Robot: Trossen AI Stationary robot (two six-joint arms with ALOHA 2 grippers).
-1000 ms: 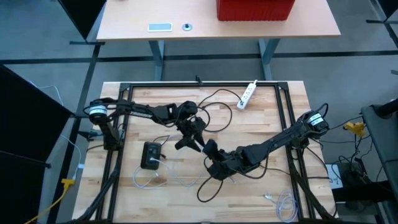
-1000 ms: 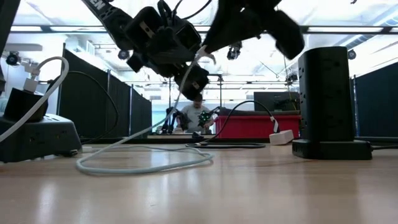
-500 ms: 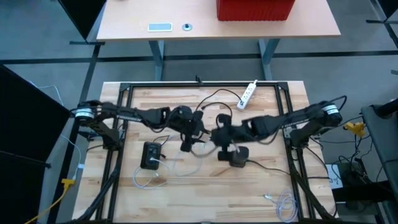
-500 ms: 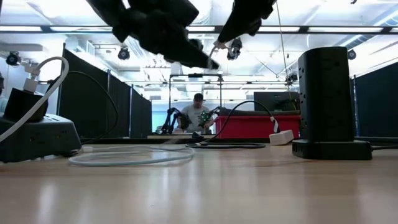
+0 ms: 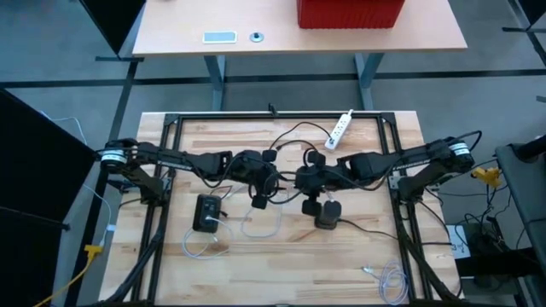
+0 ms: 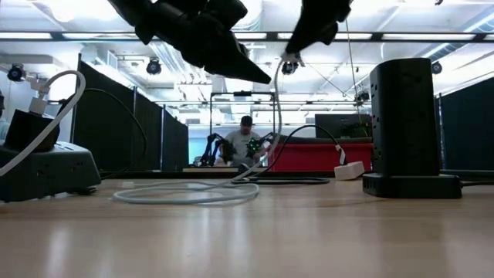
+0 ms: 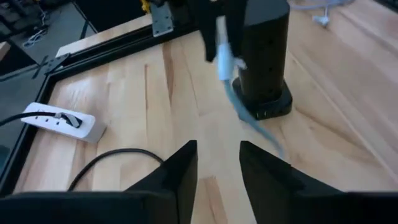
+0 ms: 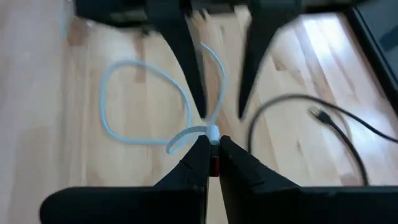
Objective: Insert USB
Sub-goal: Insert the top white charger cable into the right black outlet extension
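Left to right across the high view. My left gripper hangs near the table's middle, just right of the small black charger block; its fingers stand apart with nothing between them, as the left wrist view shows. Below and between both grippers, the pale USB cable loops loosely on the wood. My right gripper hovers just beside the left one, its jaws pinched narrow on the cable's plug end, with the cord trailing down from it to the table. Just right of that stands the black tower power strip, upright; a white power strip lies well apart at the far edge.

Handling, as I judge it: the cable is light and limp, so it will sag and swing and gives no push along its length. Only the short rigid plug shell is worth gripping, close behind the connector, held squarely so it does not twist in the pads.
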